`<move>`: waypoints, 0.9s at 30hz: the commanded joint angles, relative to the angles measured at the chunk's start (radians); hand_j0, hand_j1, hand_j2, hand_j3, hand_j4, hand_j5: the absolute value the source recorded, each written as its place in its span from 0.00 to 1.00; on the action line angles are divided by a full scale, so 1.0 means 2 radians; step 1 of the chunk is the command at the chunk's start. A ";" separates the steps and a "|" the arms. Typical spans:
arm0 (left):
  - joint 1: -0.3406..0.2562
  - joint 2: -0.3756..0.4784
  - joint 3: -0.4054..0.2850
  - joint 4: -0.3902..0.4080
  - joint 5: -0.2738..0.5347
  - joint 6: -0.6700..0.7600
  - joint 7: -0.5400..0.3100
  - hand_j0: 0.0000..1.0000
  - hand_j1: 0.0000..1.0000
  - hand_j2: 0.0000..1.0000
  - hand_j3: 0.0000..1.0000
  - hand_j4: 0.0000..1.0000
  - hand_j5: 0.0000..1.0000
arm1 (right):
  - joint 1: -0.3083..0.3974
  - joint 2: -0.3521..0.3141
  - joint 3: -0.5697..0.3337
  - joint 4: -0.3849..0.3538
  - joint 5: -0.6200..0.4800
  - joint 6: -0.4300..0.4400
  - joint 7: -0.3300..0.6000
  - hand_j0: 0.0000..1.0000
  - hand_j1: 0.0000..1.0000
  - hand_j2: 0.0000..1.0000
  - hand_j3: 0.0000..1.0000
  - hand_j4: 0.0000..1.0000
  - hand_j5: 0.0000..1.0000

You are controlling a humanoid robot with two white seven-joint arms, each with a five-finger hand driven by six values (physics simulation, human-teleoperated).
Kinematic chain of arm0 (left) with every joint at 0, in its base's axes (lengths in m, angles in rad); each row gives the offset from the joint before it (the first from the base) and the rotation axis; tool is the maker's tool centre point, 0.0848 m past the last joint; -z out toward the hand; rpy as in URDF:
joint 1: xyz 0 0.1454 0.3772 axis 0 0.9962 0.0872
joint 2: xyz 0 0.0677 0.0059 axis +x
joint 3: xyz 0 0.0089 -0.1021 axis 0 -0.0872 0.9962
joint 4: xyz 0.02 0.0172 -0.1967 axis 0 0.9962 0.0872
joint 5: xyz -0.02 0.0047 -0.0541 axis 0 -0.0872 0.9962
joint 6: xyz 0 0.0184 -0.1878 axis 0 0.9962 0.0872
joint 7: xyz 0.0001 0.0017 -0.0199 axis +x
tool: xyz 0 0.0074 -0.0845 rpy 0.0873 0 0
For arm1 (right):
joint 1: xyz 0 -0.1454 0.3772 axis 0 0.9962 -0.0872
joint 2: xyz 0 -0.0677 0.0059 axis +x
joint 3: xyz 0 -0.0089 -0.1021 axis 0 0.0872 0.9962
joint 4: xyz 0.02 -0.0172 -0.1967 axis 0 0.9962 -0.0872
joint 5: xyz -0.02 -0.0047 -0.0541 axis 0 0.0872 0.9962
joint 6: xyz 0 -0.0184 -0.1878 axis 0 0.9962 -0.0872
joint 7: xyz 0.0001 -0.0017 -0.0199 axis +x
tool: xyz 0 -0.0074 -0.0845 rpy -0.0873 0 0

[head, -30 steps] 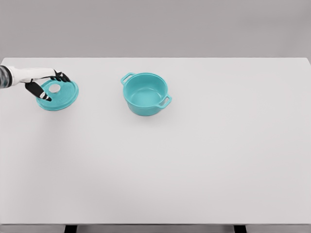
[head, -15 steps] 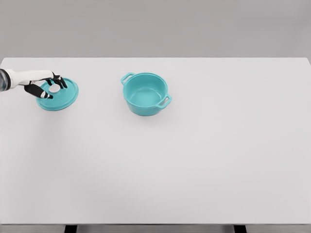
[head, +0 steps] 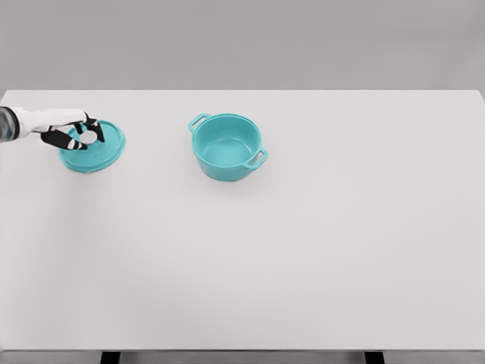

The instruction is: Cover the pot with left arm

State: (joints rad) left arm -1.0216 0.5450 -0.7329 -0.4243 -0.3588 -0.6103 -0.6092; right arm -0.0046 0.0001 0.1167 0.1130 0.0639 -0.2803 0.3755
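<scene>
A wide white bench [head: 303, 258] fills most of the head view, its far edge meeting a plain grey wall. A teal pot [head: 227, 146] with two side handles stands open on it, left of the middle towards the far edge. A matching teal lid [head: 97, 148] with a white knob sits well apart, near the left edge.

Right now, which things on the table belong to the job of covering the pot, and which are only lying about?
Belonging to the job:
- pot, teal, open, standing mid-table
- lid, teal, lying on the table left of the pot
- left hand, fingers closed around the lid's white knob

Only lying about:
- nothing else; only the white table that carries them
</scene>
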 commanded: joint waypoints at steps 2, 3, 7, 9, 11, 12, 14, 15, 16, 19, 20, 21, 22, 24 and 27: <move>0.000 -0.001 0.001 -0.016 0.001 0.000 -0.001 0.53 0.53 0.53 0.53 0.53 0.53 | 0.000 0.000 0.000 0.000 0.000 0.000 0.000 1.00 1.00 1.00 1.00 1.00 1.00; 0.000 -0.002 0.000 -0.022 0.001 0.000 -0.001 0.53 0.53 0.53 0.53 0.53 0.53 | 0.000 0.000 0.000 0.000 0.000 0.000 0.000 1.00 1.00 1.00 1.00 1.00 1.00; -0.003 -0.002 -0.004 -0.038 0.005 0.000 -0.001 0.53 0.53 0.53 0.53 0.53 0.53 | 0.000 0.000 0.000 0.000 0.000 0.000 0.000 1.00 1.00 1.00 1.00 1.00 1.00; -0.005 -0.002 -0.005 -0.046 0.006 0.000 -0.001 0.53 0.53 0.53 0.53 0.53 0.53 | 0.001 0.000 0.000 0.000 0.000 0.000 0.000 1.00 1.00 1.00 1.00 1.00 1.00; -0.005 -0.001 -0.005 -0.054 0.009 0.000 -0.001 0.53 0.53 0.53 0.53 0.53 0.53 | 0.000 0.000 0.000 -0.001 0.000 0.000 0.000 1.00 1.00 1.00 1.00 1.00 1.00; -0.005 0.000 -0.006 -0.064 0.014 0.000 -0.001 0.53 0.53 0.53 0.53 0.53 0.53 | 0.001 0.000 0.000 0.000 0.000 0.000 0.000 1.00 1.00 1.00 1.00 1.00 1.00; -0.006 -0.001 -0.006 -0.073 0.019 0.000 -0.001 0.53 0.53 0.53 0.53 0.53 0.53 | 0.000 0.000 0.000 0.000 0.000 0.000 0.000 1.00 1.00 1.00 1.00 1.00 1.00; -0.009 -0.002 -0.007 -0.075 0.021 0.000 -0.001 0.53 0.53 0.53 0.53 0.53 0.53 | 0.000 0.000 0.000 -0.001 0.000 0.000 0.000 1.00 1.00 1.00 1.00 1.00 1.00; -0.011 -0.003 -0.007 -0.079 0.021 0.000 -0.001 0.53 0.53 0.53 0.53 0.53 0.53 | 0.000 0.000 0.000 0.000 0.000 0.000 0.000 1.00 1.00 1.00 1.00 1.00 1.00; -0.014 -0.004 -0.008 -0.092 0.022 0.000 -0.001 0.53 0.53 0.53 0.53 0.53 0.53 | 0.000 0.000 0.000 -0.001 0.000 0.000 0.000 1.00 1.00 1.00 1.00 1.00 1.00; -0.014 -0.004 -0.008 -0.103 0.023 0.000 -0.001 0.53 0.53 0.53 0.53 0.53 0.53 | 0.000 0.000 0.000 -0.001 0.000 0.000 0.000 1.00 1.00 1.00 1.00 1.00 1.00; -0.013 -0.003 -0.009 -0.115 0.027 0.000 -0.001 0.53 0.53 0.53 0.53 0.53 0.53 | 0.000 0.000 0.000 -0.001 0.000 0.000 0.000 1.00 1.00 1.00 1.00 1.00 1.00; -0.014 -0.004 -0.017 -0.120 0.031 0.000 -0.001 0.53 0.53 0.53 0.53 0.53 0.53 | 0.000 0.000 0.000 0.000 0.000 0.000 0.000 1.00 1.00 1.00 1.00 1.00 1.00; -0.022 -0.001 -0.046 -0.139 0.061 0.000 -0.001 0.53 0.53 0.53 0.53 0.53 0.53 | 0.000 0.000 0.000 0.000 0.000 0.000 0.000 1.00 1.00 1.00 1.00 1.00 1.00; -0.023 0.001 -0.047 -0.151 0.067 0.000 -0.001 0.53 0.53 0.53 0.53 0.53 0.53 | 0.000 0.000 0.000 0.000 0.000 0.000 0.000 1.00 1.00 1.00 1.00 1.00 1.00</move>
State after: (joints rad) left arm -1.0692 0.5439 -0.8155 -0.7030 -0.2473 -0.6140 -0.6110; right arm -0.0046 0.0001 0.1167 0.1130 0.0639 -0.2802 0.3755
